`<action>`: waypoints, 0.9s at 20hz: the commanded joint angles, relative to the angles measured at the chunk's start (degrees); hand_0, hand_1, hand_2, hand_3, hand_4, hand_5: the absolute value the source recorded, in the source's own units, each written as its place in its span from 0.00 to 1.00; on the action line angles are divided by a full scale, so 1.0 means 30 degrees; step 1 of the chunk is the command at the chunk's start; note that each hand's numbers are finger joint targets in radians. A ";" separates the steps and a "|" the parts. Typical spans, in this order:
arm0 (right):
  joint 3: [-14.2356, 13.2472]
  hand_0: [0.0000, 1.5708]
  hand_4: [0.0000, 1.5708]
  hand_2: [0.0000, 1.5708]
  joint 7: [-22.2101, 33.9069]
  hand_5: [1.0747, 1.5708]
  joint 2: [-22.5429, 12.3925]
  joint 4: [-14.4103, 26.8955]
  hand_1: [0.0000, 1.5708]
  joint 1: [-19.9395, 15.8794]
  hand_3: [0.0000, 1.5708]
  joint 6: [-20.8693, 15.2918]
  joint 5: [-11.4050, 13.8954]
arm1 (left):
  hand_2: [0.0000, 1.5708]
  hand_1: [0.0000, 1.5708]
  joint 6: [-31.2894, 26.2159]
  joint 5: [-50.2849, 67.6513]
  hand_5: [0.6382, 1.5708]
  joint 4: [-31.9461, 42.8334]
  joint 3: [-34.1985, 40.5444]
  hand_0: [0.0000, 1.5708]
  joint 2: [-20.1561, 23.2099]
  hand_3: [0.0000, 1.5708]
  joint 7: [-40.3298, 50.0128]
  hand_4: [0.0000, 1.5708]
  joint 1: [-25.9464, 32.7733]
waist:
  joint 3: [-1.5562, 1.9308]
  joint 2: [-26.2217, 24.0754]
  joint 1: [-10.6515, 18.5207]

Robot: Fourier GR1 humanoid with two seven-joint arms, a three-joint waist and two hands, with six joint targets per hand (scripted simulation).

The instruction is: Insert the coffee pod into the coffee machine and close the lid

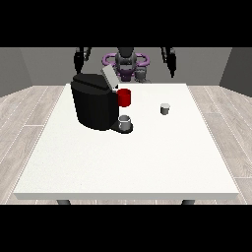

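Note:
A black coffee machine (93, 102) stands on the white table (133, 157), left of its middle. Its grey lid (109, 77) is tilted up and open. A small grey cup (125, 121) sits on the machine's base, and a red part (124, 97) shows at its right side. The small grey coffee pod (165, 109) stands alone on the table, to the right of the machine. Both hands are raised at the far edge, well behind the machine and pod: the hand at the view's left (78, 60) and the hand at the view's right (172, 61). Neither holds anything.
The robot's torso (126, 63), with purple parts, is behind the table's far edge. A wooden floor surrounds the table. White tabletop stretches in front of the machine and the pod.

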 commanded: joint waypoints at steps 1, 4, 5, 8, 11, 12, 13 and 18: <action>-0.0350 0.00 0.08 0.00 0.0666 1.00 -0.0365 0.0166 0.00 0.0108 0.00 0.0956 -0.0509 | 0.00 0.00 0.0119 -0.0348 1.00 0.0525 -0.0128 0.00 -0.0451 0.00 -0.0019 0.00 -0.0714 | -0.0118 -0.0262 -0.0176; -0.0117 0.00 0.08 0.00 -0.0483 1.00 0.0100 0.0537 0.00 0.0557 0.00 0.0748 -0.0239 | 0.00 0.00 -0.1573 0.0577 1.00 0.1065 0.0567 0.00 0.0437 0.00 -0.1542 0.00 -0.1056 | -0.0119 -0.0062 -0.0334; 0.0202 0.00 0.08 0.00 -0.1161 1.00 0.0388 0.0697 0.00 0.1391 0.00 0.0692 -0.0005 | 0.00 0.00 -0.2307 0.1185 1.00 0.1008 0.1054 0.00 0.0919 0.00 -0.2344 0.00 -0.0700 | -0.0120 -0.0182 -0.0304; -0.1509 0.00 0.07 0.00 -0.3506 1.00 0.1162 0.0648 0.00 0.0676 0.00 -0.0864 -0.0730 | 0.00 0.00 -0.2306 -0.0186 1.00 0.1236 0.1528 0.00 0.2918 0.00 -0.2109 0.00 -0.1532 | -0.0100 0.0553 -0.1104; -0.0190 0.00 0.12 0.00 -0.2965 1.00 0.1774 -0.0438 0.00 0.1041 0.00 -0.1191 -0.0260 | 0.00 0.00 -0.2841 0.0164 1.00 0.3125 0.2722 0.00 0.4026 0.00 -0.1183 0.00 -0.2942 | -0.0117 0.0670 -0.2083; 0.0241 0.00 0.09 0.00 -0.3390 1.00 0.2066 -0.0434 0.00 -0.0386 0.00 -0.2359 0.0009 | 0.00 0.00 -0.3231 0.0335 1.00 0.4497 0.2928 0.00 0.4041 0.00 -0.2789 0.00 -0.3619 | -0.0126 0.2195 -0.2038; -0.0035 0.00 0.14 0.00 -0.3751 1.00 0.2074 0.0056 0.00 -0.0045 0.00 -0.1638 -0.0318 | 0.00 0.00 -0.3873 0.1342 1.00 0.4048 0.3599 0.00 0.4786 0.00 -0.0317 0.00 -0.4877 | -0.0114 0.1719 -0.2042; -0.0205 0.00 0.11 0.00 -0.3292 1.00 0.1772 -0.0241 0.00 -0.0783 0.00 -0.1432 -0.0357 | 0.00 0.00 -0.4749 0.0874 1.00 0.7394 0.3803 0.00 0.5495 0.00 -0.0948 0.00 -0.6326 | -0.0120 0.2467 -0.2466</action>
